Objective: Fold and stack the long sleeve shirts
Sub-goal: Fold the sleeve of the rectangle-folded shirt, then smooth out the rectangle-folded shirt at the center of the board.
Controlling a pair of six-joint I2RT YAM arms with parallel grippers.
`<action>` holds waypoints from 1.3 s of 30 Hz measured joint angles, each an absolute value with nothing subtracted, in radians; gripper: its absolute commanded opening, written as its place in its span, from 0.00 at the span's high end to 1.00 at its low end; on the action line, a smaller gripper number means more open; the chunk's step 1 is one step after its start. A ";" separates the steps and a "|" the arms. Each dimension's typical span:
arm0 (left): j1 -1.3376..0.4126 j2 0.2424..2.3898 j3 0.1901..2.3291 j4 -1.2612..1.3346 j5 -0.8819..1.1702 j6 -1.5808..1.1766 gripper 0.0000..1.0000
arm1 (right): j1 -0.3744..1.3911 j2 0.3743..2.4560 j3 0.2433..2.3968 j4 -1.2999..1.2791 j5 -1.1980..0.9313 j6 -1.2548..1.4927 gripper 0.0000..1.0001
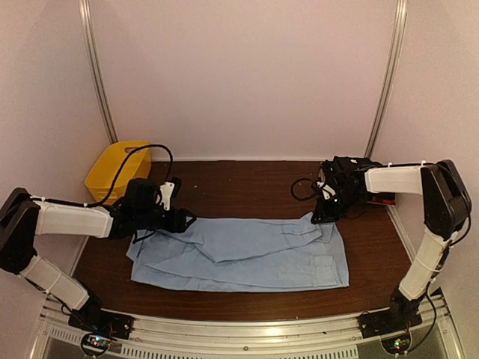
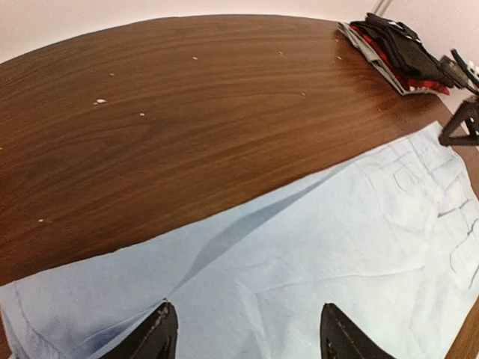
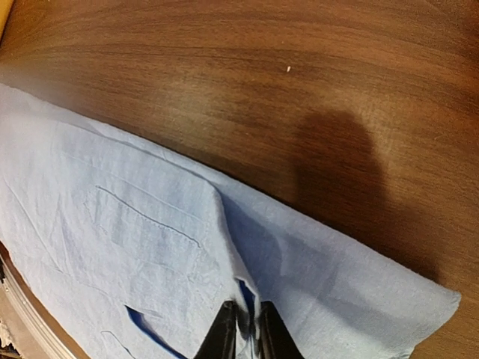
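Wooden table (image 1: 239,187), blue shirt (image 1: 247,258) (spread flat)

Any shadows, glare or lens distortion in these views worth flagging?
Top external: soft, hazy focus, with glare on the metal rail at the near edge. Left wrist: fisheye bows the table edge into an arc. Right wrist: a dark shadow falls on the table beyond the light blue shirt.

Top camera, high at the near edge, looks down on the whole surface (image 1: 247,187); both wrist cameras skim low, close, sharing the light blue shirt (image 1: 247,250).
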State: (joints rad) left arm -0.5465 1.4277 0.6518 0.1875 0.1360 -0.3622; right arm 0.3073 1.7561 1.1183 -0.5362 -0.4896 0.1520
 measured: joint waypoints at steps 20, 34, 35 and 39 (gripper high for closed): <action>-0.678 1.586 0.652 0.210 0.178 -0.308 0.34 | 0.333 1.576 1.069 -0.480 -0.445 0.180 0.70; -0.768 1.661 0.678 0.138 0.004 -0.233 0.33 | 0.700 1.619 1.027 -0.200 -0.477 0.322 0.69; -0.770 1.661 0.679 0.132 -0.008 -0.233 0.33 | 0.722 1.629 1.026 -0.170 -0.482 0.333 0.69; -0.775 1.650 0.679 0.120 -0.036 -0.234 0.31 | 0.802 1.689 1.002 -0.032 -0.502 0.379 0.69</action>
